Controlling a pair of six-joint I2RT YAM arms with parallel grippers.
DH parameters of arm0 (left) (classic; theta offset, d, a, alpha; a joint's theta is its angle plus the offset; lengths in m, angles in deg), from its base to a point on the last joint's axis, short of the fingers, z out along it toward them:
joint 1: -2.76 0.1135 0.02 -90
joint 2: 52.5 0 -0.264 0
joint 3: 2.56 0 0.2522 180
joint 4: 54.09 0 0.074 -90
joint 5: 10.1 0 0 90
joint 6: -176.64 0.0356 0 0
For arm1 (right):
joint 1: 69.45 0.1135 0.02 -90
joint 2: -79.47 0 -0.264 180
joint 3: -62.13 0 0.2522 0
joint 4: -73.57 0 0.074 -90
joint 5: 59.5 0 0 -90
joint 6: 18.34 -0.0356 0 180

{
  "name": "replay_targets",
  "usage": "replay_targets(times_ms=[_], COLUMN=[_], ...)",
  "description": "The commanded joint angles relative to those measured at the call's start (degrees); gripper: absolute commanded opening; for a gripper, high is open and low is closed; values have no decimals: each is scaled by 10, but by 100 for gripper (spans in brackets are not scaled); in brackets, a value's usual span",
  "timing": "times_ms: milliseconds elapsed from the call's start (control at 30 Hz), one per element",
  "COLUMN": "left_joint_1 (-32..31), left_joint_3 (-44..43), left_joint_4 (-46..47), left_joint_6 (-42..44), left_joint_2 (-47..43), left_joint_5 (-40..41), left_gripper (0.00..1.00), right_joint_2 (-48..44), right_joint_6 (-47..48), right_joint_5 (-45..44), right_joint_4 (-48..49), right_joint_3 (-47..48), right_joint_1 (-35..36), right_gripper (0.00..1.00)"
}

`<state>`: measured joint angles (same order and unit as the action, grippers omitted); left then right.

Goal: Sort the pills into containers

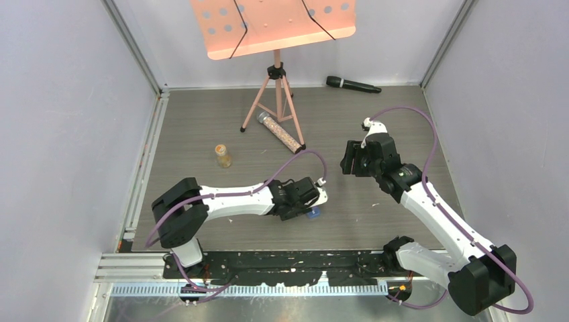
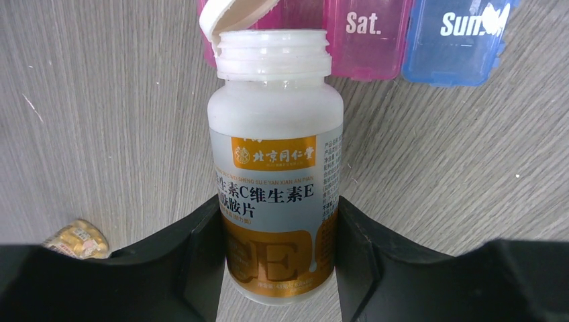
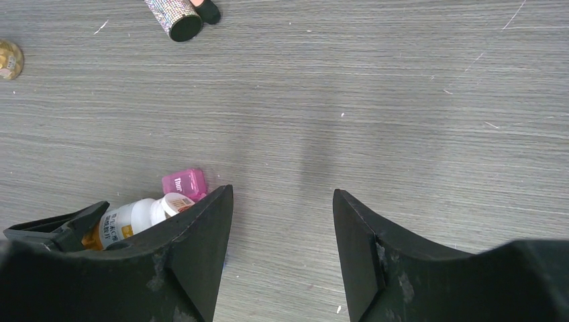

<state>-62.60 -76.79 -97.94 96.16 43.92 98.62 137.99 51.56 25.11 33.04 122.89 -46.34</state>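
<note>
My left gripper [image 2: 278, 215] is shut on a white pill bottle [image 2: 275, 134] with a gold and grey label. The bottle's flip cap [image 2: 231, 17] is open, and its mouth points at the pill-box strip [image 2: 369, 50], which lies on the table just beyond it. The strip's magenta "Sat." and blue "Sun." compartments [image 2: 456, 43] show, and a pink one is partly hidden behind the bottle. In the top view the left gripper [image 1: 305, 200] hides the strip except for a blue corner [image 1: 313, 214]. My right gripper [image 3: 282, 198] is open and empty above bare table, to the right of the strip [image 3: 183, 182].
A small orange-capped jar [image 1: 222, 156] stands left of centre, and it also shows in the left wrist view [image 2: 76, 239]. A clear tube of speckled beads [image 1: 282, 132] lies by the music stand's tripod [image 1: 275, 94]. A black microphone [image 1: 353, 84] lies at the back wall.
</note>
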Motion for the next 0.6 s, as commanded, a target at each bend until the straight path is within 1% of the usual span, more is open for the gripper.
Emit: replay_targets(times_ms=[0,567], left_joint_1=[-8,-18], left_joint_3=[-33,-59], left_joint_4=[-23,-62], left_joint_6=[10,26], left_joint_2=[8,26], left_joint_5=[26,42], left_gripper=[0,0], right_joint_2=[-1,2], right_joint_6=[0,1], right_joint_5=[8,13], right_joint_4=[27,28], right_joint_3=[0,-3], right_joint_1=[-3,-4], right_gripper=[63,64])
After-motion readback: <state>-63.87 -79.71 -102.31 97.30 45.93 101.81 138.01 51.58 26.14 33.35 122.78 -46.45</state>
